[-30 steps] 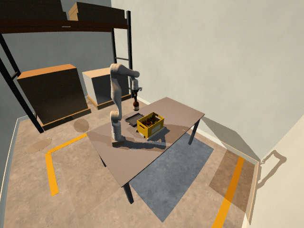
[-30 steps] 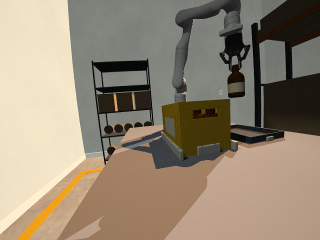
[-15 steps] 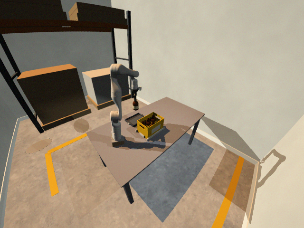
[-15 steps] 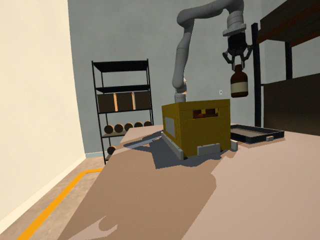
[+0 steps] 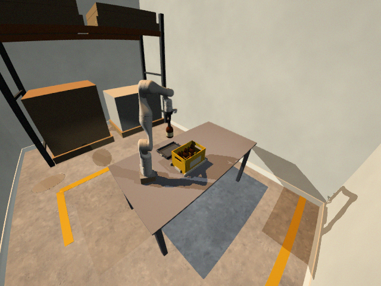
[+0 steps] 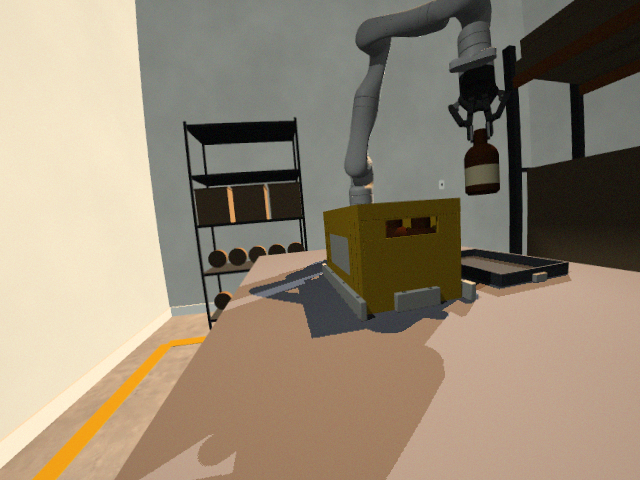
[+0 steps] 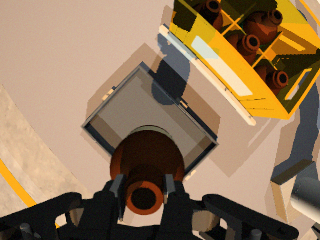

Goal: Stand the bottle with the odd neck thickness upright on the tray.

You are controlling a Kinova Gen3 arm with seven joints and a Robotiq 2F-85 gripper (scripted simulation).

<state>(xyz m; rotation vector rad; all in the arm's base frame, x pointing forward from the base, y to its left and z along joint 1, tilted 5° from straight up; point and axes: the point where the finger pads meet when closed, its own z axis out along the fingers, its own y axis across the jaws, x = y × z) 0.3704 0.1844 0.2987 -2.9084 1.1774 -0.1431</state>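
The pincer point(image 6: 478, 125) grips the bottle point(image 6: 481, 169) by its neck, so it hangs upright, high above the tray point(image 6: 516, 272) near the worktop's point(image 6: 516, 361) far edge, beside the crate point(image 6: 408, 258).

high far top view, low tabletop exterior, downward wrist view

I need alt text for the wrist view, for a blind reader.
The claw grips a brown bottle by its neck, hanging above a dark tray. A yellow crate holding four bottles stands at upper right.
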